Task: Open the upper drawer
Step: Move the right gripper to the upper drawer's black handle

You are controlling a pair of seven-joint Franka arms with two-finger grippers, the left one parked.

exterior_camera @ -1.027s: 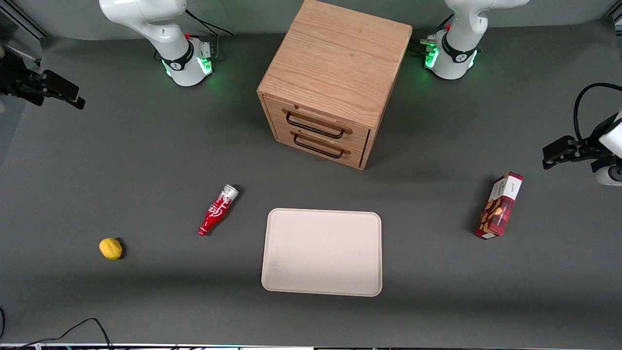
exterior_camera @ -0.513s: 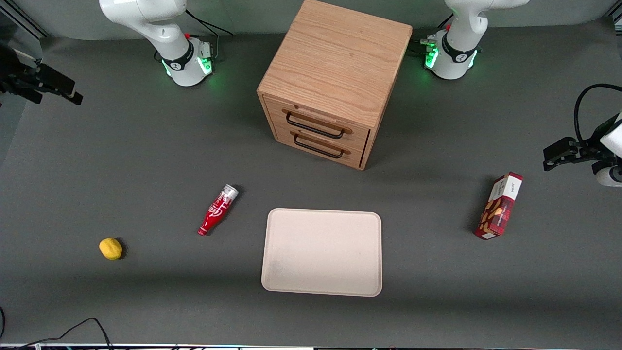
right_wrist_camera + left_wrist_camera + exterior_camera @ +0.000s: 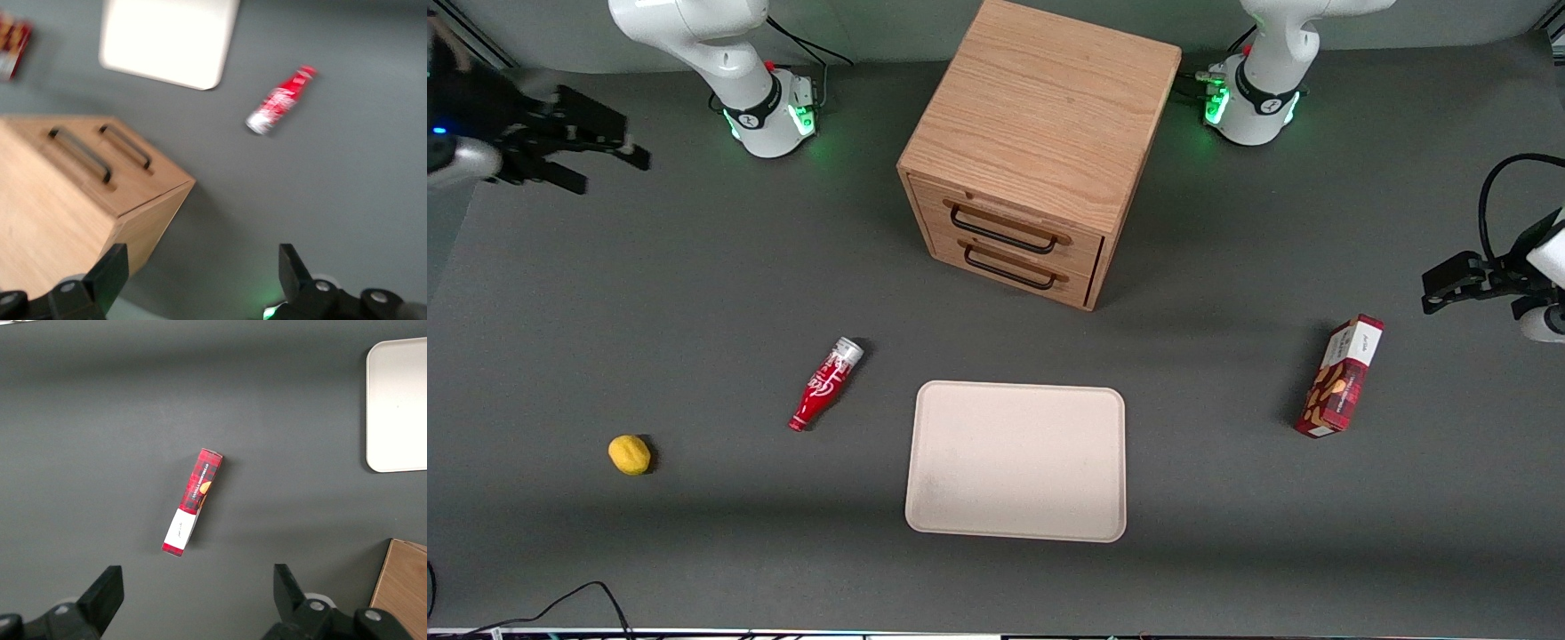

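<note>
well apart from the spread tool (image 3: 609, 151), upper drawer (image 3: 1005, 224) sits shut.

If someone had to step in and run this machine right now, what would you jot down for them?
Gripper: open, holding nothing, up in the air toward the working arm's end of the table, well away from the cabinet.
Upper drawer: shut, its black handle untouched; bottom drawer also shut.
Done: nothing yet.
Left: bring the gripper to the upper handle, close on it, pull the drawer out.
</note>
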